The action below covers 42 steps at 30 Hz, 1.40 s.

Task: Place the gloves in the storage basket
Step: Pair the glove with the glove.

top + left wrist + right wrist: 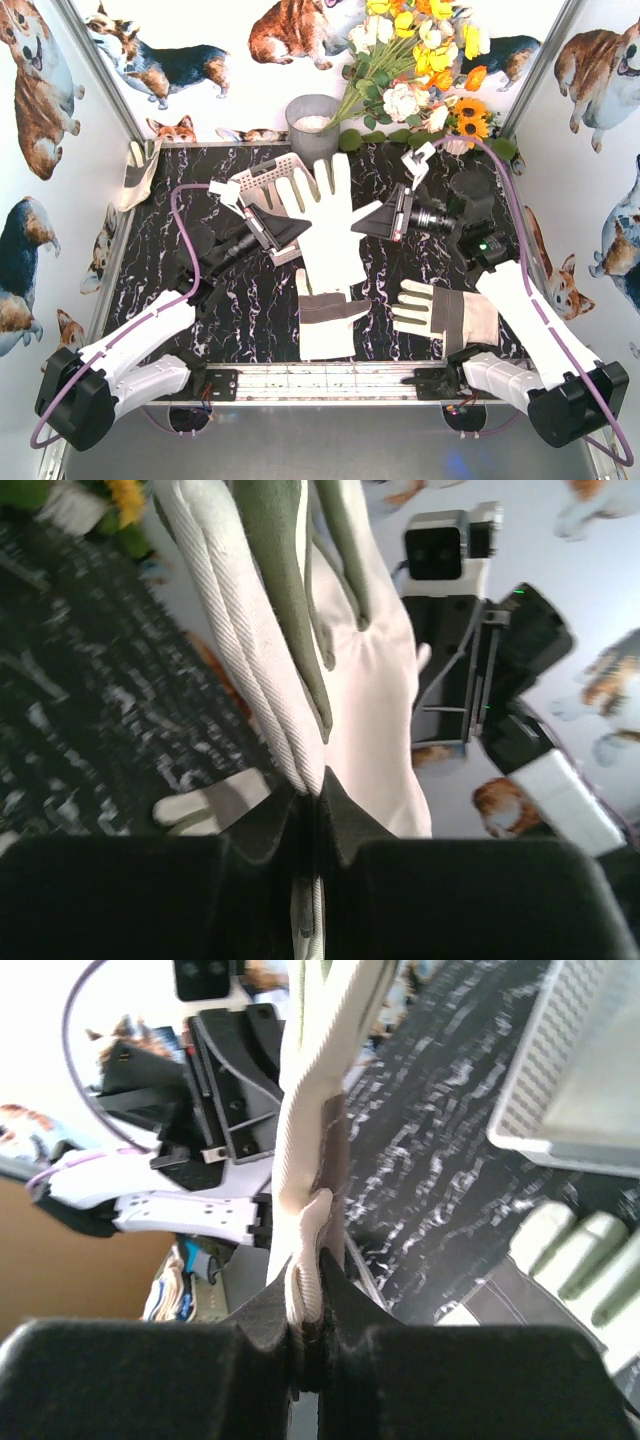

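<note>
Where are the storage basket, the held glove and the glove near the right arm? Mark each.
storage basket (258, 178), top view, its perforated face.
held glove (325, 225), top view, palm area.
glove near the right arm (425, 312), top view, beside its grey band.

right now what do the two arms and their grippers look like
The left arm and right arm have white shells with black joints and bases. A purple cable runs along each. The left gripper and right gripper have black wedge-shaped fingers. A pale camera box sits on the right wrist, near a green light.
</note>
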Tool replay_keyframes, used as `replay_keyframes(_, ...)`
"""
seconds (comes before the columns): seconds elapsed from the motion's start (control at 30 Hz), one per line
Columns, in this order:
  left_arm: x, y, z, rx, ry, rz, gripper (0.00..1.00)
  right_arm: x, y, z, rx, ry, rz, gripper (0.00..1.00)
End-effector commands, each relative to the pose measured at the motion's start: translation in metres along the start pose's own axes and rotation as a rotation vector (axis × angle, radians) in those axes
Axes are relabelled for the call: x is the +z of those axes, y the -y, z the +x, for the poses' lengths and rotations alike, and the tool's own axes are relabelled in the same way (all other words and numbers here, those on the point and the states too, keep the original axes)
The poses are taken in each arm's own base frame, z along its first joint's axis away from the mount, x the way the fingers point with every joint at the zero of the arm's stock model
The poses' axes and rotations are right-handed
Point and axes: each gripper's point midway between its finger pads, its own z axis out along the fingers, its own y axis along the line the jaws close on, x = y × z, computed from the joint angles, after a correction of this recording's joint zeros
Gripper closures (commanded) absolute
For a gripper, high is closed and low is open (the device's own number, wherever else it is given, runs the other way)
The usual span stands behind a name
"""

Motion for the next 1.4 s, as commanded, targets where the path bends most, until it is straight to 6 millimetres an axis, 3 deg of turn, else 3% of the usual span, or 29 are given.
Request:
replay_keyframes(0.0,-0.012,-0.056,0.019,0.01,-0.046,-0.248,1.0,-0.007,0.048,0.02,0.055,0.026,0.204,1.0)
replay_keyframes(0.17,-0.031,-0.101,0.04,0.062,-0.127,-0.471,1.0,-0.01,0.107,0.07,0.181,-0.034,0.427,1.0)
replay_keyframes(0.33,-0.041,-0.123,0.058,0.076,-0.167,-0.592,1.0,-0.011,0.13,0.1,0.21,-0.059,0.571,1.0)
replay_keyframes(0.47,-0.047,-0.134,0.083,0.067,-0.228,-0.665,1.0,-0.024,0.151,0.129,0.296,-0.125,0.702,1.0)
replay_keyframes(0.67,-0.061,-0.144,0.118,0.062,-0.252,-0.77,1.0,-0.036,0.157,0.172,0.379,-0.239,0.771,1.0)
replay_keyframes(0.8,-0.067,-0.15,0.131,0.041,-0.242,-0.804,1.0,-0.04,0.158,0.191,0.415,-0.264,0.799,1.0)
replay_keyframes(1.07,-0.083,-0.168,0.15,0.032,-0.303,-0.933,1.0,-0.03,0.156,0.209,0.448,-0.288,0.819,1.0)
replay_keyframes(1.37,-0.09,-0.183,0.152,0.063,-0.311,-0.998,1.0,-0.023,0.164,0.222,0.46,-0.359,0.846,1.0)
